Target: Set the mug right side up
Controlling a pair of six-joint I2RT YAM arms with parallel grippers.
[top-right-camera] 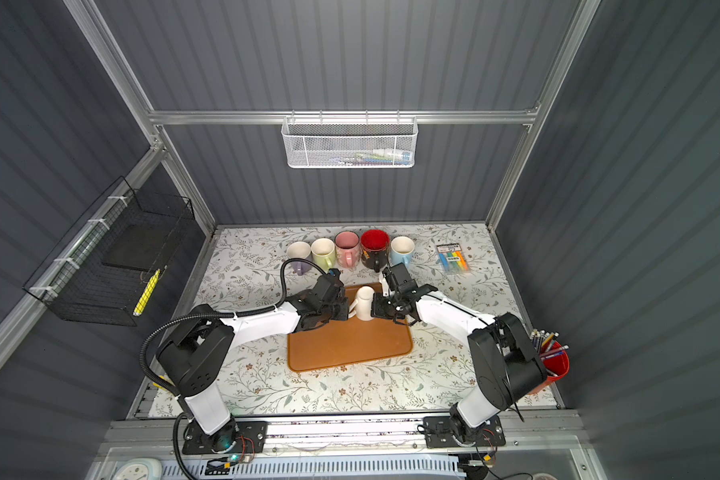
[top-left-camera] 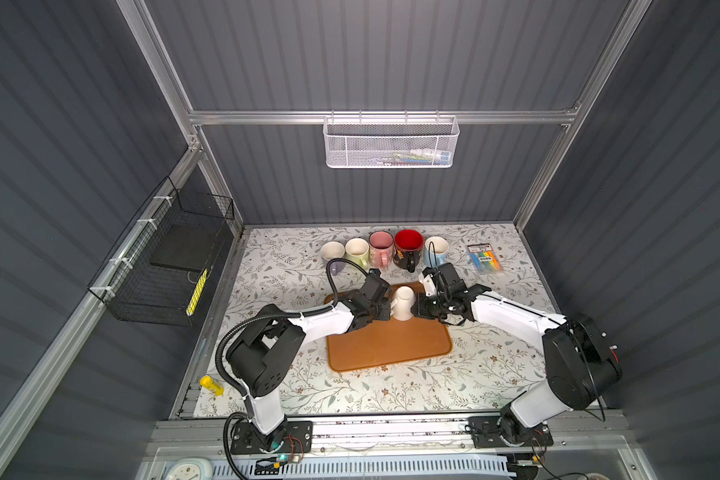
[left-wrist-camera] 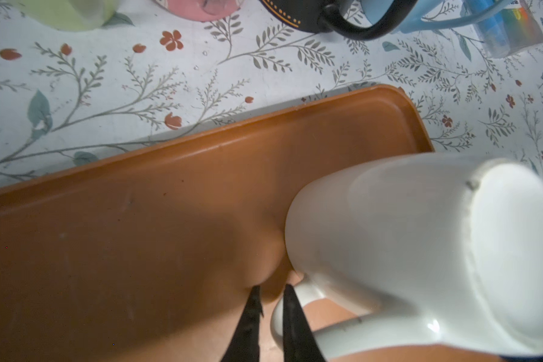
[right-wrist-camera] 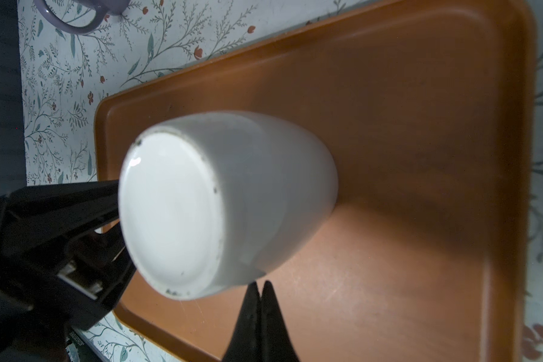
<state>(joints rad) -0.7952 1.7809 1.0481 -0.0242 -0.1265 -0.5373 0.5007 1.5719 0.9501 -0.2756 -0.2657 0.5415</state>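
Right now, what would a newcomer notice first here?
A white mug stands upside down on the orange tray at mid-table, the left end effector pinching its handle and the right end effector shut beside it. Behind, five coloured mugs line the back edge, all upright.

The white mug [top-left-camera: 404, 302] hides its opening against the tray [top-left-camera: 391, 349]. Items inside the far wall basket [top-left-camera: 389, 143] are too blurred to identify. A clock [top-left-camera: 188, 469] is cut off at the near edge.
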